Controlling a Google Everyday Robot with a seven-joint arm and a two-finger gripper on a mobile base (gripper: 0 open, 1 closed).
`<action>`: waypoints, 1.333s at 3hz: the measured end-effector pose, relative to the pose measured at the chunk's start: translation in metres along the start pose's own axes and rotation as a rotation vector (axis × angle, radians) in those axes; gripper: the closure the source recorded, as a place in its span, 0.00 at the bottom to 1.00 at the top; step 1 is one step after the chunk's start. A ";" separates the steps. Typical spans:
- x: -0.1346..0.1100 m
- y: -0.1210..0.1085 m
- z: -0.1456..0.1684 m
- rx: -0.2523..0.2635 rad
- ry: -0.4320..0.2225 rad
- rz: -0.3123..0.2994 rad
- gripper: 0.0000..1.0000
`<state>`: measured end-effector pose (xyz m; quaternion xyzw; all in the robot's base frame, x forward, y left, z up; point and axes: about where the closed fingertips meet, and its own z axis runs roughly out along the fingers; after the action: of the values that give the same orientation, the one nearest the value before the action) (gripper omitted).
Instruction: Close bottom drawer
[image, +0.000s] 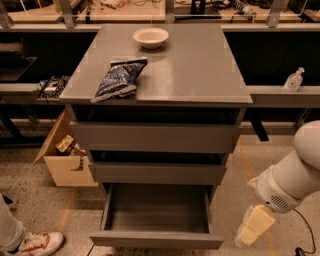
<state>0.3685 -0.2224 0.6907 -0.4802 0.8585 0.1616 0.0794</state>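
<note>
While bottom drawer (156, 215) gapes open | pincer (254, 226) hangs beside it, apart | grip: cannot tell

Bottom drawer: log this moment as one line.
bottom drawer: open, empty | gripper: low, right of drawer, not touching | task: not done

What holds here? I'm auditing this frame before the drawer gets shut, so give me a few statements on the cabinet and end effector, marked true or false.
1. The bottom drawer is pulled out. True.
2. The end effector touches the drawer front. False: it hangs to the drawer's right, apart from it.
3. A chip bag lies on the cabinet top. True.
4. The bowl sits inside the drawer. False: it stands on the cabinet top.
</note>
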 end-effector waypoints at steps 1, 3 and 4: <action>0.017 0.007 0.078 -0.081 0.031 0.030 0.00; 0.040 0.017 0.230 -0.203 0.119 0.094 0.00; 0.039 0.017 0.229 -0.202 0.119 0.094 0.00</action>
<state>0.3287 -0.1644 0.4681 -0.4537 0.8626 0.2222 -0.0283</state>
